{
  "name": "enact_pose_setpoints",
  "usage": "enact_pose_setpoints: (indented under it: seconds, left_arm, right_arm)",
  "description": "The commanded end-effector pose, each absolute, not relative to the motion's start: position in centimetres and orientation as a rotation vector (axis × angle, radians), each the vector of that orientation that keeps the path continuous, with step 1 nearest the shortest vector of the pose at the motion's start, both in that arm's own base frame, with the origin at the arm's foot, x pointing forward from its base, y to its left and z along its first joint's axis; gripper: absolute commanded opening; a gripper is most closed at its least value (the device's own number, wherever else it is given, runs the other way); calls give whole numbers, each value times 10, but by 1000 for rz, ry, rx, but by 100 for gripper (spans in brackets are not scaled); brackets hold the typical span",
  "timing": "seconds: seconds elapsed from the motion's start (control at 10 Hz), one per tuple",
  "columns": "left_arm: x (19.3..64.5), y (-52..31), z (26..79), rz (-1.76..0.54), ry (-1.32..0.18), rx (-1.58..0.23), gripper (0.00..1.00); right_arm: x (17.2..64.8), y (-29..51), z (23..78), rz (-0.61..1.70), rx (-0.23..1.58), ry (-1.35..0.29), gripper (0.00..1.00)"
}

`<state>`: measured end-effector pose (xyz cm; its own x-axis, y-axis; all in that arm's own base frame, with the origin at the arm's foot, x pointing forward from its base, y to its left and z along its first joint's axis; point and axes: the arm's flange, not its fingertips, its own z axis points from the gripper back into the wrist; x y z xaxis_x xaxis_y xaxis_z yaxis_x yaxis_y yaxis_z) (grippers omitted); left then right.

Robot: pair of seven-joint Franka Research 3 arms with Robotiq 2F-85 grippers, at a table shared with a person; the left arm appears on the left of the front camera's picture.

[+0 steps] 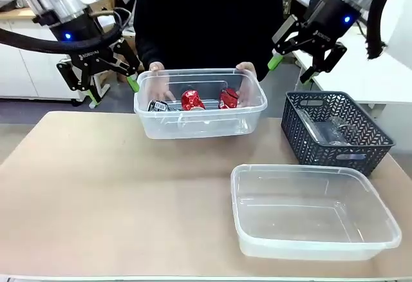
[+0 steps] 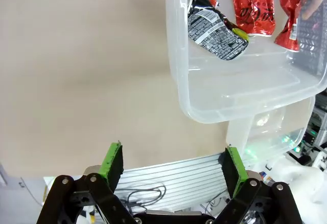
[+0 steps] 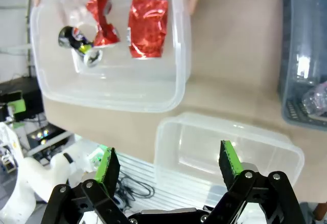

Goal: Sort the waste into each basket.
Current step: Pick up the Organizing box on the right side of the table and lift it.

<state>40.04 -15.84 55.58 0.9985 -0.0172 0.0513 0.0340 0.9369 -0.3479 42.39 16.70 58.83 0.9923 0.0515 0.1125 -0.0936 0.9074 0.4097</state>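
Note:
A person's hands [image 1: 156,69] hold a clear tub [image 1: 199,127] at the far middle of the table. In it lie two crushed red cans [image 1: 192,100] [image 1: 228,98] and a black-and-silver can [image 1: 158,106]. A second clear tub [image 1: 315,246] stands empty at the near right. My left gripper [image 1: 114,89] hangs open above the table's far left, beside the held tub. My right gripper [image 1: 293,68] hangs open at the far right, above the gap between that tub and a grey basket. The left wrist view shows the black-and-silver can [image 2: 214,27] and red cans [image 2: 253,6] beyond my open left gripper [image 2: 173,162].
A dark grey lattice basket [image 1: 302,143] at the right holds clear plastic bottles [image 1: 328,131]. The right wrist view shows the tub of cans [image 3: 179,55], the empty tub [image 3: 225,147] and the grey basket [image 3: 286,81] beyond my open right gripper [image 3: 166,165]. Bare tabletop [image 1: 116,185] spreads over the left and near middle.

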Motion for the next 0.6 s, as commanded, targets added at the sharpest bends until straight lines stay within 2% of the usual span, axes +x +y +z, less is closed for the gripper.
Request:
enact_pose_setpoints:
  seconds: [0.0, 0.1, 0.2, 0.4, 0.5]
  left_arm:
    - [402, -161, 557, -10, -55, -338, 100]
    - [400, -158, 556, -26, -48, -356, 100]
    - [390, -165, 573, -100, -69, -373, 100]
    - [329, -171, 602, -28, -90, -345, 100]
    - [303, -192, 606, 110, -113, -389, 100]
  right_arm:
    - [425, 167, 590, 76, 431, -104, 100]
    - [424, 167, 588, 75, 427, -100, 100]
    - [393, 142, 613, 103, 422, -102, 100]
    - [306, 72, 645, 194, 357, -112, 100]
    - [269, 37, 653, 201, 271, -163, 100]
